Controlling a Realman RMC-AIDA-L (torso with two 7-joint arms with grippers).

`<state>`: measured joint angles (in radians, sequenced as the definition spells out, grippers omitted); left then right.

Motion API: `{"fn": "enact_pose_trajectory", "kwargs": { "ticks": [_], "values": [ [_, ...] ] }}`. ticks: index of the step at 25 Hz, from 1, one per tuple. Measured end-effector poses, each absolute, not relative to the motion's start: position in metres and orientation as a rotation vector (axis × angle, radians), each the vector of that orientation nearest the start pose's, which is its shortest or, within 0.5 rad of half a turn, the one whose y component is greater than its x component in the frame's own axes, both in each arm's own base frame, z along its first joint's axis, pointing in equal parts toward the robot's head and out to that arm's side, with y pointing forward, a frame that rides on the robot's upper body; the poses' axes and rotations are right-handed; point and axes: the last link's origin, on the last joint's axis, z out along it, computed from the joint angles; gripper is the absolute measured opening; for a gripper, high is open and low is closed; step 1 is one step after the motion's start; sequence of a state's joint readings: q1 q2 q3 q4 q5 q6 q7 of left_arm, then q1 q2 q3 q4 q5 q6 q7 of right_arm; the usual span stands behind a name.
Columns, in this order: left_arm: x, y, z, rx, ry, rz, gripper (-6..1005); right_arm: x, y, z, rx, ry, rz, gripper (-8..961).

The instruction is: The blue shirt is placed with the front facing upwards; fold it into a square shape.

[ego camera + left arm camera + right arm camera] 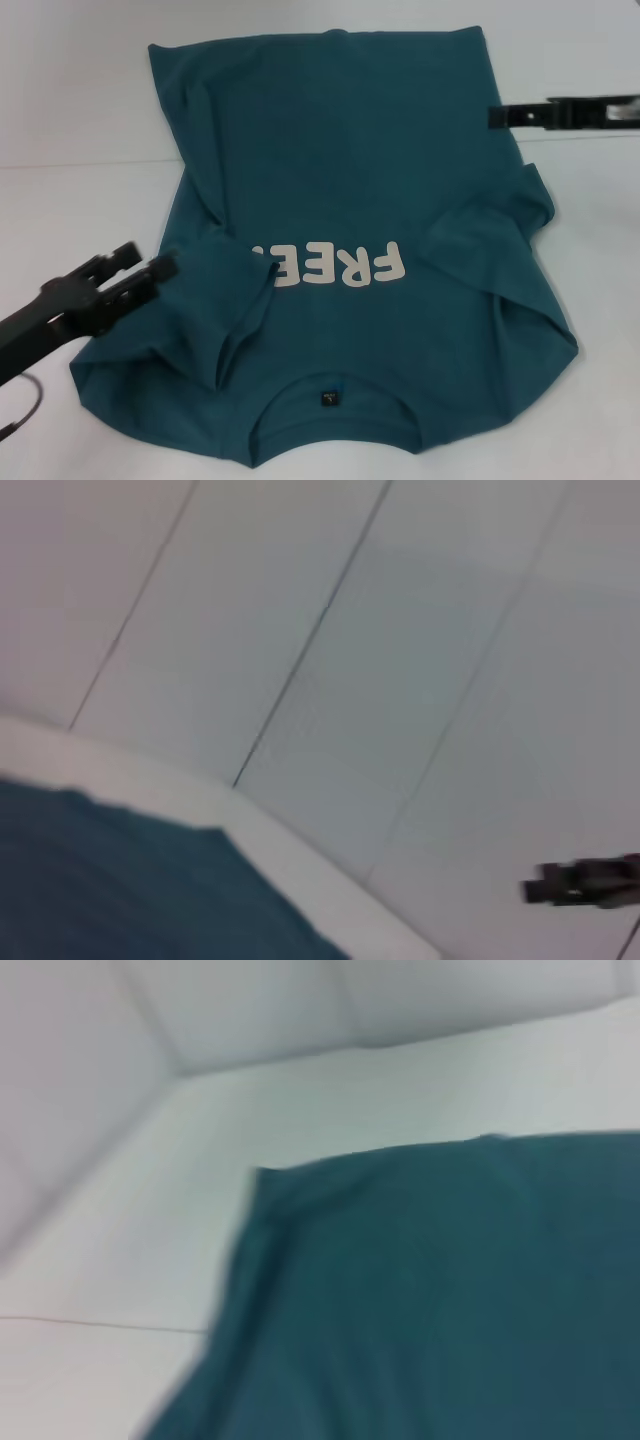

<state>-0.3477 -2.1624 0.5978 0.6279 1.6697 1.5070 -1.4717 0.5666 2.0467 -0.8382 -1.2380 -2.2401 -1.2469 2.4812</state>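
1. One blue shirt (350, 230) lies spread on the white table (70, 120), collar edge nearest the robot and hem farthest away, the cream lettering (335, 265) facing up. Both sleeves are already turned in over the body: the left sleeve flap (215, 300) covers the last letters of the print, and the right sleeve flap (500, 240) lies along the other side.

2. The step in hand appears to be the side folds, which look done or nearly done. The lengthwise fold, hem toward collar, is not yet made.

3. The left gripper (150, 268) hovers at the shirt's left edge, its tips just beside the folded sleeve flap. Its two dark fingers (120, 255) stand slightly apart and hold no cloth.

4. The right gripper (500, 116) sits at the shirt's right edge, toward the far hem, reaching in from the side. Whether its fingers are parted or closed cannot be told, but it does not touch the cloth.

5. The next move probably calls for each gripper to travel away from the robot to its own hem corner, pinch both layers there, then lift and carry the hem toward the collar together, so that the flaps stay tucked.

6. Count: one shirt, one small dark neck label (328, 399), two grippers, one table.
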Motion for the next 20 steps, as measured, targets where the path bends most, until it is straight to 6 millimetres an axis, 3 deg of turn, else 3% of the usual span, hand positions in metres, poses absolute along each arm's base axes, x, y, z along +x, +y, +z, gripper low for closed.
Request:
{"fn": "enact_pose_trajectory", "kwargs": {
  "ticks": [5,10,15,20],
  "values": [
    [-0.316,0.283,0.027,-2.156,-1.174,-1.012,806,0.248,0.366,0.115,-2.186,1.259,0.617,814],
    [-0.339,0.264,0.041,-2.084,-1.211,-0.903,807,0.283,0.335,0.114,-2.152,1.294,0.645,814],
    [-0.342,0.265,0.04,-2.137,-1.102,-0.813,807,0.305,0.326,0.107,-2.138,1.337,0.652,813],
    [-0.341,0.276,0.029,-2.183,-1.028,-0.714,805,0.309,0.325,0.105,-2.148,1.34,0.653,813]
  ]
}}
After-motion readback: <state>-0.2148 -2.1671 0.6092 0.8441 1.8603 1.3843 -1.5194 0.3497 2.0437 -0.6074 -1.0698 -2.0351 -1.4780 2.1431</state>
